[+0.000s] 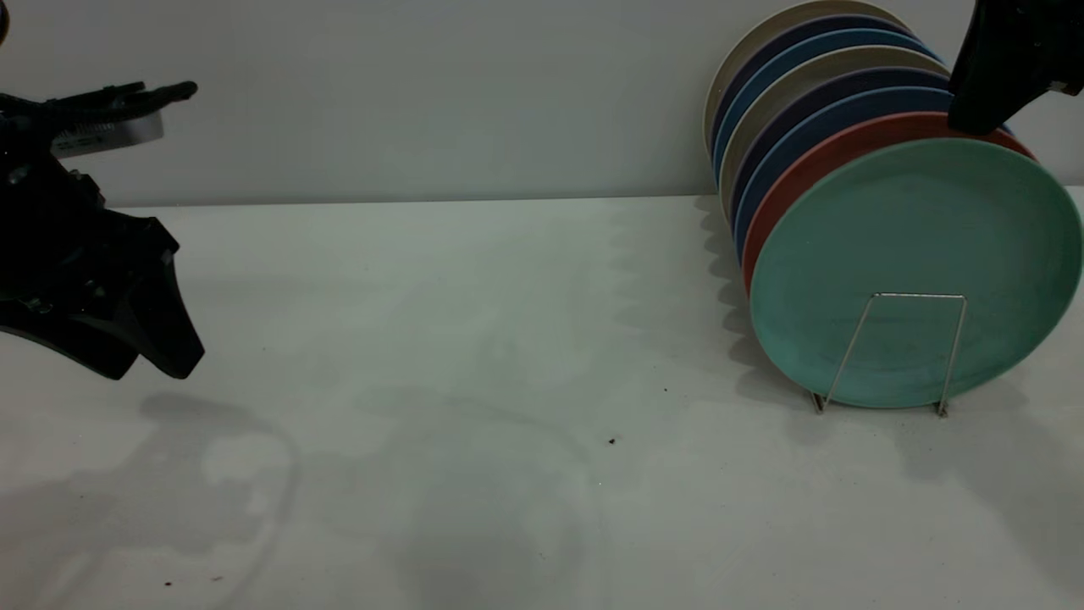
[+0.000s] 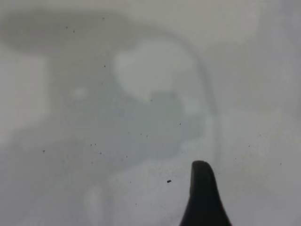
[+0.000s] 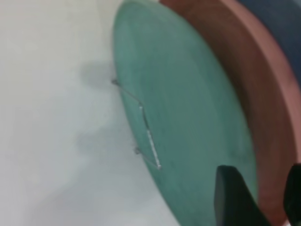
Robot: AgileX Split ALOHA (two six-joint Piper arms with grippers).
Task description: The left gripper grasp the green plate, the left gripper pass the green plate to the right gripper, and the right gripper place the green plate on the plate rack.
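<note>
1. The green plate point(image 1: 919, 271) stands on edge at the front of the plate rack point(image 1: 889, 352), leaning back against a salmon-pink plate point(image 1: 834, 157), with blue plates point(image 1: 813, 123) and cream ones ranked behind.
2. It looks already placed; the step in hand is, as I judge it, letting go and clearing off. The right gripper point(image 3: 256, 200) sits at the plate's top edge, its fingers point(image 3: 233, 197) spread to either side of the rim and apparently released, nothing grasped.
3. To do this well, lift straight up along the plate's plane until the fingertips are above the rim, then draw away. A sideways pull could catch the rim and tip the plate forward over the low front loop.
4. The plate is round, matte teal-green, with a low raised rim; the wire loop rises less than halfway up its face.
5. The left gripper point(image 1: 161, 347) hangs well apart above the bare surface point(image 1: 474, 407), holding nothing; its fingers are spread wide.
</note>
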